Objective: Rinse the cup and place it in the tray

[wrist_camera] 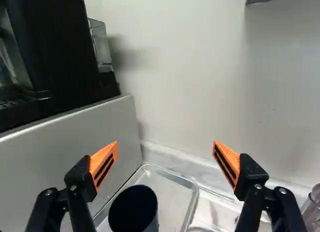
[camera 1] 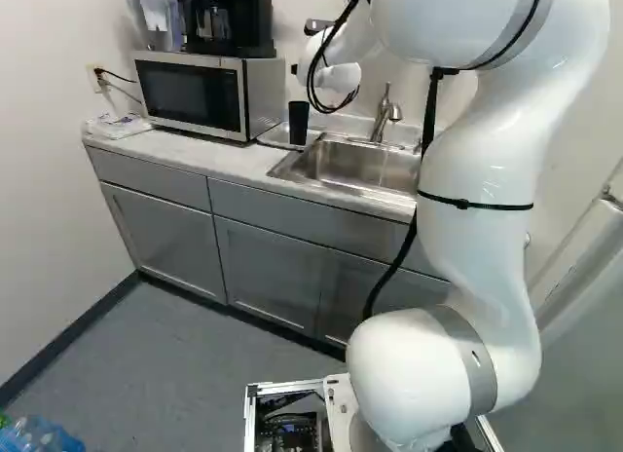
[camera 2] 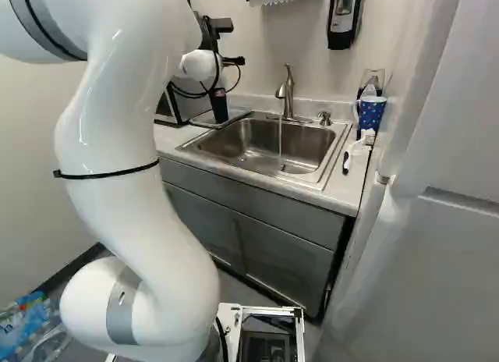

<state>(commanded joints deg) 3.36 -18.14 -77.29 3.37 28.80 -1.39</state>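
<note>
On the counter (camera 1: 226, 158): microwave (camera 1: 192, 94), dark cup (wrist_camera: 133, 210) in tray (wrist_camera: 171, 199), sink (camera 2: 234, 143) (tap (camera 2: 288, 95) running).

Glossy white arm (camera 1: 477, 160), rounded segments, bulbous joint housings. Smooth grey band (camera 1: 467, 359) around lower housing, small dark mark on it. Thin black zip tie (camera 1: 475, 205) cinched around upright segment; thick black cable (camera 1: 394, 262) alongside. Thinner black cables (camera 1: 316, 87) looped at white wrist. Black gripper (camera 2: 234, 61): angular black finger linkages (wrist_camera: 75, 192), round silver screws (wrist_camera: 257, 186), tapered orange pads (wrist_camera: 104, 162) with parallel black stripes. Silver metal base frame (camera 1: 282, 387), dark electronics (camera 1: 292, 433) inside.
</note>
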